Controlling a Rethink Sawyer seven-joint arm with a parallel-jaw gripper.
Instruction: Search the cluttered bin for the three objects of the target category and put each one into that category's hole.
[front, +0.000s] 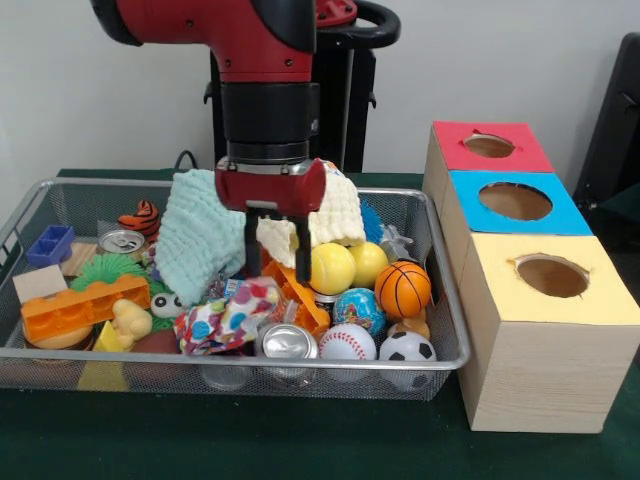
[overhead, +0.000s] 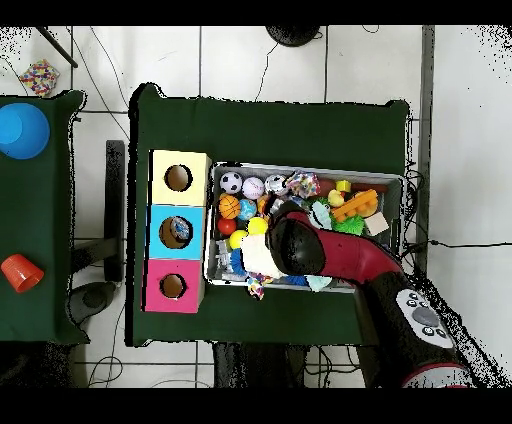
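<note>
**Now: claw lowered into a crowded wire bin**

Seen from the front, the red and black arm reaches down into a wire mesh bin on a green surface. Its claw hangs with both black fingers apart, a cream cloth bunched between and behind them. Just beside the claw lie two yellow balls, then a basketball; below it sit a globe ball, a baseball, a soccer ball and a can. Right beside the bin stands a box with red, blue and yellow holes.

From overhead, the arm covers the bin's middle and hides the claw. The three-holed box touches the bin's ball end.
</note>
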